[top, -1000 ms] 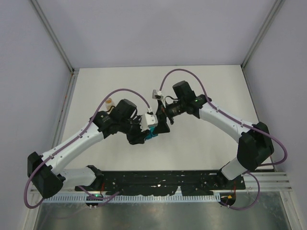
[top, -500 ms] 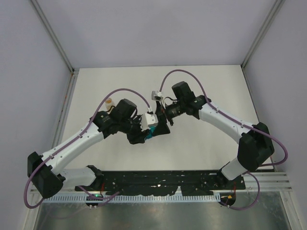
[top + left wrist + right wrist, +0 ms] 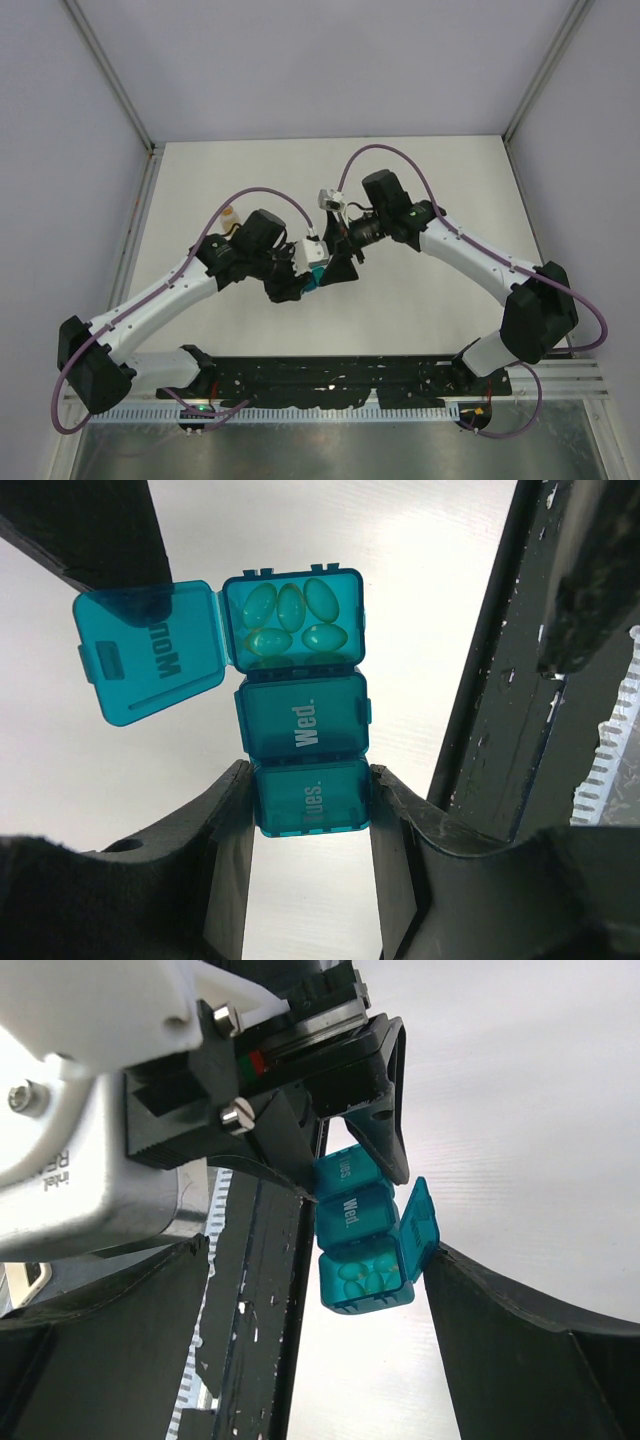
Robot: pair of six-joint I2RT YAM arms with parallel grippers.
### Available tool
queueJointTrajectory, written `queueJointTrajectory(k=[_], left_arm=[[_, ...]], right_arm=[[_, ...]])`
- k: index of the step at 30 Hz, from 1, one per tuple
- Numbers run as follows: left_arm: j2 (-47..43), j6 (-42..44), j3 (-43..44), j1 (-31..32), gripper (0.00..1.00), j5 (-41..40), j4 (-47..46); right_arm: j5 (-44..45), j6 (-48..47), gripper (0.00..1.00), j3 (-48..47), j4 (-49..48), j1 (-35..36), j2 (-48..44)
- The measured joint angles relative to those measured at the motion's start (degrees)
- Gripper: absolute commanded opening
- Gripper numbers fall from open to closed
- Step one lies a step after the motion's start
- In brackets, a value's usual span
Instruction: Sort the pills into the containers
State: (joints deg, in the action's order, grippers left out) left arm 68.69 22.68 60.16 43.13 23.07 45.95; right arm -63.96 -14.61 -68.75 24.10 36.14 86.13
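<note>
My left gripper (image 3: 310,800) is shut on the "Tues." end of the teal container strip (image 3: 305,725) and holds it above the table. The "Mon" lid (image 3: 150,650) is swung open, and several pale oval pills (image 3: 290,615) lie in that compartment. The "Wed." and "Tues." lids are shut. My right gripper (image 3: 320,1260) is open and straddles the strip's open end (image 3: 355,1230). One of its fingers (image 3: 500,1330) is at the edge of the open lid (image 3: 418,1230). In the top view the two grippers (image 3: 300,283) (image 3: 338,265) meet mid-table with the strip (image 3: 318,275) between them.
A small tan-tinted vial (image 3: 229,212) stands on the white table (image 3: 430,180) to the left, behind my left arm. The black base rail (image 3: 330,375) runs along the near edge. Grey walls close in the sides and back.
My right arm has shifted slightly, its gripper staying around the open end of the strip. My left gripper keeps hold of the strip, and the Mon lid stays open.
</note>
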Motion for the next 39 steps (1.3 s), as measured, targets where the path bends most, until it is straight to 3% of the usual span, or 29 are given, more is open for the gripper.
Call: queueJointTrajectory(k=[27, 39], left_arm=[[0.92, -3.02, 0.00, -0.13, 0.00, -6.62, -2.91], [0.09, -3.04, -0.22, -0.52, 0.00, -6.62, -3.32]], right_arm=[[-3.43, 1.49, 0.84, 3.21, -2.47, -0.02, 0.11], [-1.90, 2.03, 0.89, 3.23, -2.64, -4.20, -0.07]])
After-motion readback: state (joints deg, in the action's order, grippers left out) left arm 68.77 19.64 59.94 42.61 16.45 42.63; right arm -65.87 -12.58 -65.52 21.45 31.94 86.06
